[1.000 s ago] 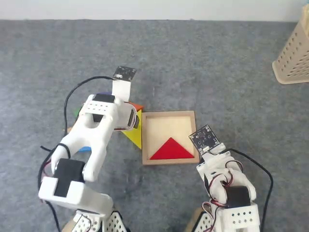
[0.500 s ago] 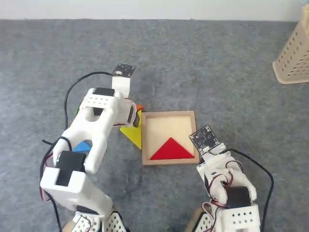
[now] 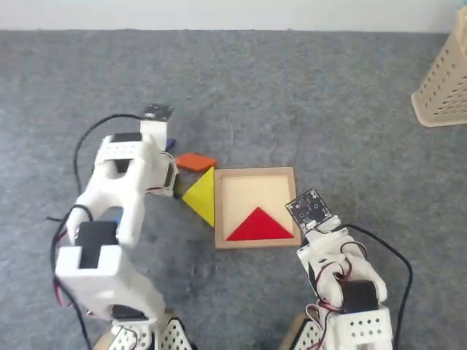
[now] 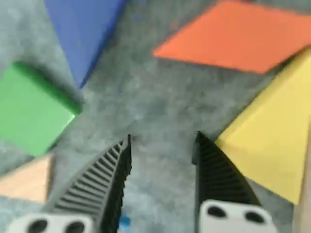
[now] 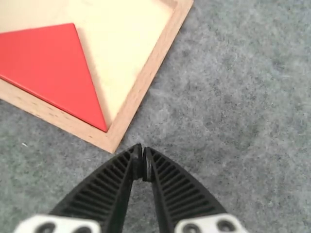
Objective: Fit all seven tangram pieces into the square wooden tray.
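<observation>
pale wooden tray [image 3: 255, 173] holds a red triangle [image 3: 259, 225] at its near edge; yellow triangle [image 3: 203, 195] against its left wall, orange piece [image 3: 195, 162] just beyond. left gripper [image 4: 163, 137] released, right gripper [image 5: 142, 151] clenched, empty.

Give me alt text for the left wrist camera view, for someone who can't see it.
The left arm's open end effector hangs over grey carpet, holding nothing. Around it lie a flat green square block, a blue triangle, an orange parallelogram and a yellow triangle.
</observation>
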Controlling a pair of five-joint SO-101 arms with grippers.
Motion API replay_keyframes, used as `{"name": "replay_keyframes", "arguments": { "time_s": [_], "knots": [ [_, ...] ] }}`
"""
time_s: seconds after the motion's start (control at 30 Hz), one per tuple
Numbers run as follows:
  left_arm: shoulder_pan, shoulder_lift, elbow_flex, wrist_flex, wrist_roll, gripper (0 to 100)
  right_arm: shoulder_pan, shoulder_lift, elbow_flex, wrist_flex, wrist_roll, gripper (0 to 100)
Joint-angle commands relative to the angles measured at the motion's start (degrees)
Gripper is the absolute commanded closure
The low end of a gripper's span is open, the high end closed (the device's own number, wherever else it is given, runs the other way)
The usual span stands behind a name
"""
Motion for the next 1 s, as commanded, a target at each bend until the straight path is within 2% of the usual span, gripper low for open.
{"name": "replay_keyframes", "arguments": {
  "time_s": [0.0, 0.13, 0.23, 0.37, 0.63, 0.97],
  "knots": [
    [5.0, -3.4, -3.0, 3.1, 3.0, 80, -0.1, -1.3, 0.9, 0.4, 0.6, 99.1],
    [7.1, -16.6, -1.5, 2.9, 6.0, 80, -0.1, -1.3, 0.9, 0.4, 0.6, 99.1],
    [12.6, -24.1, 3.2, 2.9, 6.0, 80, -0.1, -1.3, 0.9, 0.4, 0.6, 99.1],
    [18.2, -23.4, 6.7, 1.8, 6.2, 80, -0.1, -1.3, 0.9, 0.4, 0.6, 99.1],
    [17.8, -9.3, 4.4, -1.1, 3.7, 80, -0.1, -1.3, 0.9, 0.4, 0.6, 99.1],
    [9.6, -8.1, 4.3, -1.2, -0.2, 80, -0.1, -1.3, 0.9, 0.4, 0.6, 99.1]
  ]
}}
